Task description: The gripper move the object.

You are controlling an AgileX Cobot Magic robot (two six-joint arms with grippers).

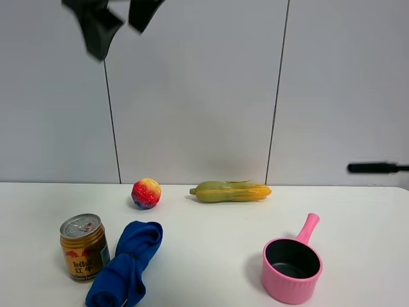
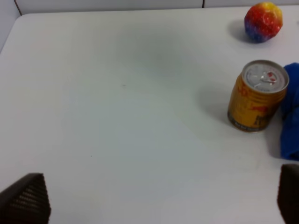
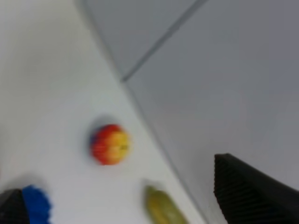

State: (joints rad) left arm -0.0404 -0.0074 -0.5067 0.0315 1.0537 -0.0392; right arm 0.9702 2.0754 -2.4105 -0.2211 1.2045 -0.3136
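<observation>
at the desk's (image 1: 211, 230) front left | can (image 1: 84, 247) upright, just beside blue cloth (image 1: 128, 262) | left jaws high above it, wide open, empty | right jaws part open, empty

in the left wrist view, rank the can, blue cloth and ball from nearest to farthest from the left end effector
1. can, off to one side of the open left end effector
2. blue cloth, beside the can on its far side; a close call with the can
3. ball, clearly farthest, towards the wall
</observation>
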